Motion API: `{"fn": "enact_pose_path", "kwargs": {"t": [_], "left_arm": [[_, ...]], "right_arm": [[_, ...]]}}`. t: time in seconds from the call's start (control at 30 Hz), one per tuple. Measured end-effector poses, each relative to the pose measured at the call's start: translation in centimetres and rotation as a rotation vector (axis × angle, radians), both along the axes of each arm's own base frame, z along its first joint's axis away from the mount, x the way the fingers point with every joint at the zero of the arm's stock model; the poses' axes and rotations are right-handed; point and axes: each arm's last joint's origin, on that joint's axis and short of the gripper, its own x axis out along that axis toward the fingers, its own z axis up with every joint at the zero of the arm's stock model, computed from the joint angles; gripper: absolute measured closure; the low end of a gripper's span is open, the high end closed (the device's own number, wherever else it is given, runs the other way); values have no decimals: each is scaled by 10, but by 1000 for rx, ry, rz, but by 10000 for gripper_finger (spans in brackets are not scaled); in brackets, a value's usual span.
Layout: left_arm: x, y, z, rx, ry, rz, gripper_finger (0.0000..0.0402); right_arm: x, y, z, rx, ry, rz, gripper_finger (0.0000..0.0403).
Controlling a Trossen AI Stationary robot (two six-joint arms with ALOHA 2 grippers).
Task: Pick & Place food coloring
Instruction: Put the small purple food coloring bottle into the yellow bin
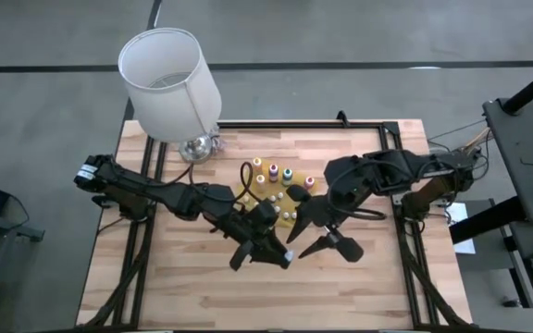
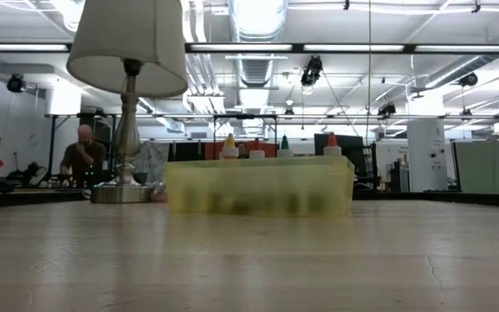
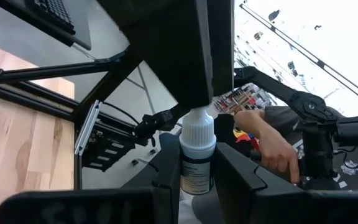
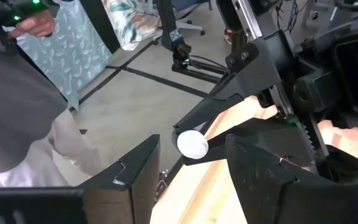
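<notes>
The yellow tray stands mid-table with several color-tipped food coloring bottles upright in it; their tips show above its wall in the low view. Both grippers hover over the table's near side of the tray, out of the low view. My left gripper is shut on a small white-capped vial. My right gripper is open and faces that vial end-on. Its fingers stand either side of the white cap with gaps showing. My left gripper pinches the vial by its labelled body, just below the white cap, between its two fingers. The vial is lifted clear of table and tray. Its cap end sticks out beyond the fingertips toward my right gripper.
A lamp with a white shade and metal base stands at the table's far left, beside the tray. A black cable loop lies at the tray's left. A person's hand shows beyond the table. Bare wood lies along the near edge.
</notes>
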Motion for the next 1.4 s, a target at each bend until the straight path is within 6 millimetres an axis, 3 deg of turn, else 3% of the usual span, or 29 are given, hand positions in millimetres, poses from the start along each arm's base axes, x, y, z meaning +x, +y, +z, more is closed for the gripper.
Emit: {"fn": "enact_pose_path", "kwargs": {"t": [0.87, 1.4], "left_arm": [[3, 9, 2, 3, -25, 47, 346], [3, 9, 3, 7, -38, 47, 346]], "right_arm": [[3, 0, -6, -14, 7, -3, 231], [3, 0, -7, -25, 1, 1, 299]]}}
